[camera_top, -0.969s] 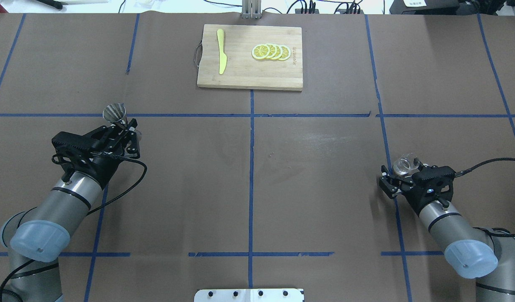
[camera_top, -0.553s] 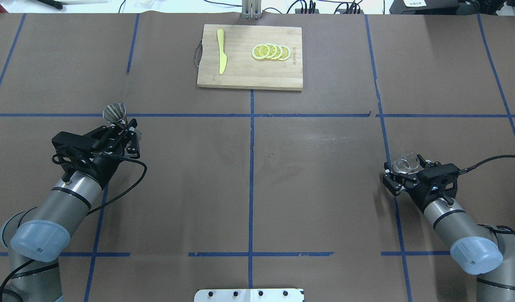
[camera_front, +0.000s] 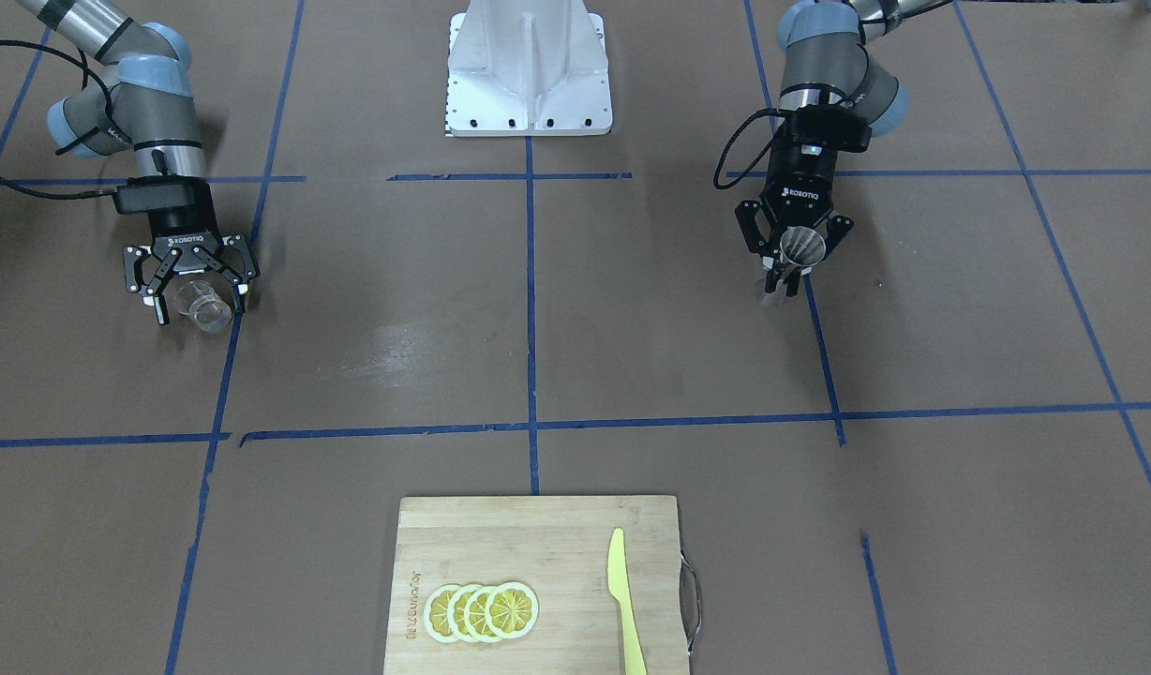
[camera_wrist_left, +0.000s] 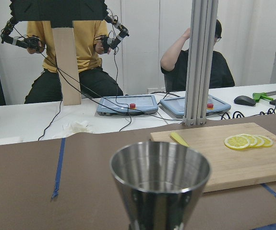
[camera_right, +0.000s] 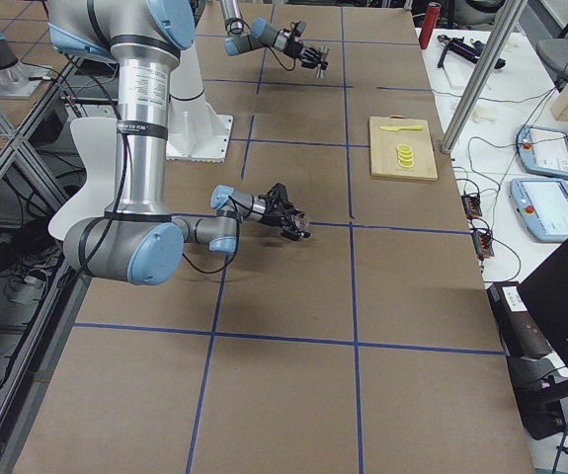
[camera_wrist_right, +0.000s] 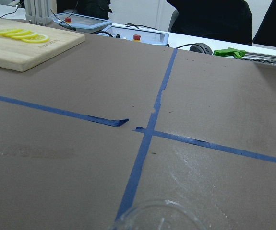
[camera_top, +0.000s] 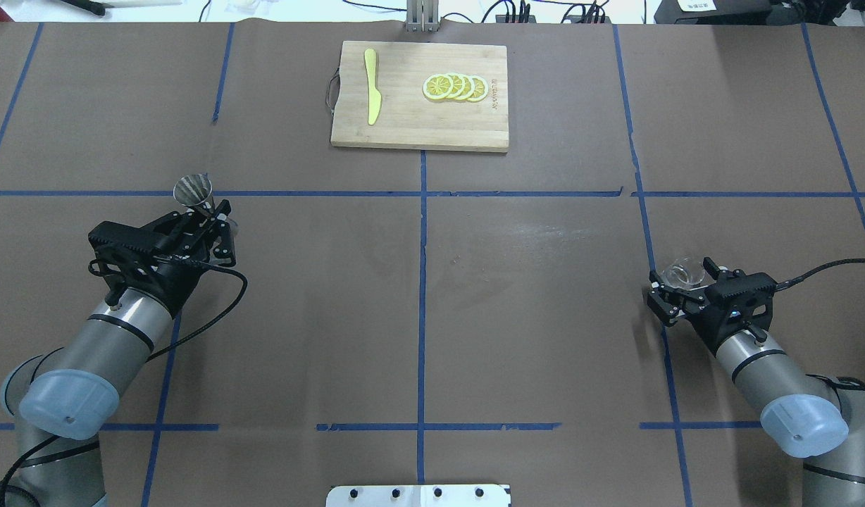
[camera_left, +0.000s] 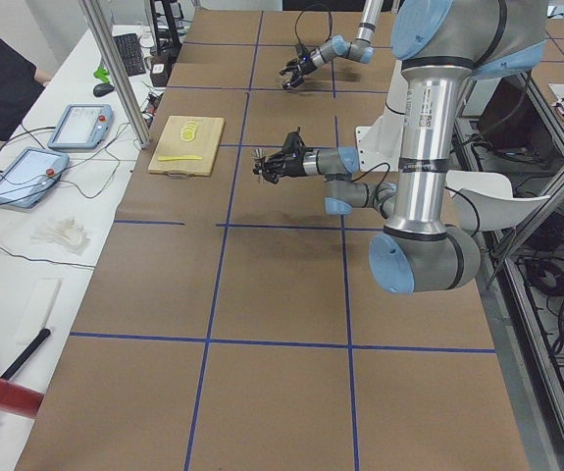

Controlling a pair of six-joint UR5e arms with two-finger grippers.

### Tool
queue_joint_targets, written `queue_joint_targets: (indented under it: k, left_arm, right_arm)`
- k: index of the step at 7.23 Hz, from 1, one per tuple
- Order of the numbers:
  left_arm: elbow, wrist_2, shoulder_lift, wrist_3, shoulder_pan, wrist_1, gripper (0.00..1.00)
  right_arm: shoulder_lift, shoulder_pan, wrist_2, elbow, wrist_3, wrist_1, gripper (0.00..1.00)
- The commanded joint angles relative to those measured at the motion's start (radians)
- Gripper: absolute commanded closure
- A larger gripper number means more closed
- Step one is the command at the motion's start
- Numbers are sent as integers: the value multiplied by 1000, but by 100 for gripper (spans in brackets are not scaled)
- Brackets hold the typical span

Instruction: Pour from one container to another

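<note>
A steel conical jigger [camera_top: 192,190] stands upright in my left gripper [camera_top: 208,209], which is shut on its lower stem; it fills the left wrist view [camera_wrist_left: 160,179]. From the front, the same jigger [camera_front: 802,246] sits in the left gripper [camera_front: 787,277]. A clear glass cup [camera_top: 683,272] stands at the right side of the table. My right gripper [camera_front: 202,307] is open, its fingers spread on either side of the glass [camera_front: 208,307] with gaps showing. Only the glass rim [camera_wrist_right: 157,213] shows in the right wrist view.
A wooden cutting board [camera_top: 411,127] lies at the far middle with a yellow plastic knife [camera_top: 371,88] and several lemon slices [camera_top: 455,86]. Blue tape lines cross the brown table. The robot base plate [camera_front: 529,66] is on the near side. Operators sit beyond the far edge.
The right wrist has moved only slightly, while the glass stays at about the same spot and looks lower. The left arm and jigger have not moved.
</note>
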Motion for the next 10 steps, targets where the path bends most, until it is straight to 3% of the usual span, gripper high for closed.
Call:
queue_joint_targets:
  k: [1,2,3,6,7,9,10]
  left_arm:
    - [2,0,-4,1,1,0,100]
    - [11,0,-7,0,1,0,100]
    - [14,0,-18,1,-1,0,100]
    - [15,0,-36,1,2,2,100]
    - [37,2,-77,3,5,2,100]
    - [113,-2,-214,14,16,12,100]
    - [118,-33,-263,44,31,59,100]
  right_arm:
    - [1,0,1,1,3,1,43]
    - [0,0,2,4,0,1,78]
    - [0,2,10,7,-2,1,100]
    - [-5,63,99,11,-79,97,100]
    - [-5,74,105,15,-129,99,100]
    - [3,164,255,94,-337,93,100]
    - [9,181,261,109,-406,76,100]
